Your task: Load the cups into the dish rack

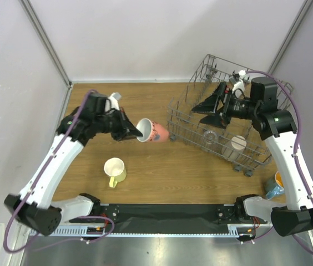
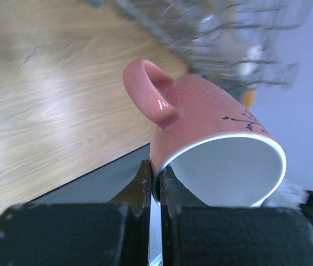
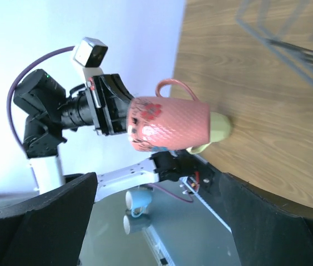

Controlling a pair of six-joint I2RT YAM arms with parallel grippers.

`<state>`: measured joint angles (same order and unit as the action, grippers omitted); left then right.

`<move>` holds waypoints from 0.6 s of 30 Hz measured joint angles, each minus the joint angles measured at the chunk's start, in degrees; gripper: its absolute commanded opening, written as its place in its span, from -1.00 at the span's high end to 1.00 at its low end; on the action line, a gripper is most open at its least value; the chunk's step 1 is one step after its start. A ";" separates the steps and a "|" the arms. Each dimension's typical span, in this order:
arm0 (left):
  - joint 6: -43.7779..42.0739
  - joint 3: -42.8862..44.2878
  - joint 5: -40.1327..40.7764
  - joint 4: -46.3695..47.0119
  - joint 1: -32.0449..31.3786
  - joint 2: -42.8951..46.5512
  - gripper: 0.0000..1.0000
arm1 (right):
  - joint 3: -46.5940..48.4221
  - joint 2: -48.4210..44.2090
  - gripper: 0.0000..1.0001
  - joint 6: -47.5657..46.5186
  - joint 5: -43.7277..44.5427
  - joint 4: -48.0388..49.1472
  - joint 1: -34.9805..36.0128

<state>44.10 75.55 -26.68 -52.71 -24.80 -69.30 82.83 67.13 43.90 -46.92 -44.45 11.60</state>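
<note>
**Top view, near to far.** Both arm bases sit at the near edge of the table (image 1: pixel 145 100). Just beyond them the pale yellow mug (image 1: pixel 115 170) stands upright on the wood, untouched.

The left arm bends at its elbow by the left wall and reaches rightward over mid-table. The left gripper (image 1: pixel 136 132) is clamped on the rim of the salmon-pink mug (image 1: pixel 154 131). The mug is held on its side, clear of the wood, with its mouth toward the gripper and its base just short of the dish rack (image 1: pixel 180 119).

In the left wrist view, 2 fingers (image 2: pixel 143 185) pinch the rim, 1 inside the white interior and 1 outside, and the handle shows above them.

The rack stands skewed at the far right. In its near part are a clear glass (image 1: pixel 210 136) and a beige cup (image 1: pixel 238 143).

The right arm rises along the rack's right side, its wrist turned leftward. The right gripper (image 1: pixel 202 106) hangs over the rack's far half with its jaws spread wide, holding nothing.

**Hard to make out:**
- The rack is blurred in the left wrist view.
- Only a corner of the rack enters the right wrist view.
- A blue-and-orange object (image 1: pixel 274 187) beside the right arm is partly hidden and cannot be identified.
</note>
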 measured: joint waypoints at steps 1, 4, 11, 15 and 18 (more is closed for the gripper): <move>0.50 0.02 -1.16 0.37 1.29 1.51 0.99 | 0.04 0.26 -0.99 0.61 -0.85 1.64 0.44; 3.82 -0.28 -5.05 4.83 4.13 6.25 0.99 | 0.46 1.81 -0.99 2.14 -2.67 5.73 2.69; 15.21 -5.66 -14.97 25.31 4.52 12.68 0.99 | 3.04 5.99 -0.99 5.16 -3.04 12.68 10.14; 21.51 -8.52 -17.59 35.63 4.52 12.70 0.99 | 3.78 6.36 -0.99 7.69 -2.89 17.03 13.46; 26.67 -11.41 -18.84 43.06 4.55 12.72 0.99 | 3.78 6.36 -0.99 10.36 -2.80 20.83 14.51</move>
<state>70.76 64.14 -45.52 -9.65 -20.25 -56.58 86.61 73.49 54.26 -49.71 -23.62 26.11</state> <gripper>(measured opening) 0.039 0.994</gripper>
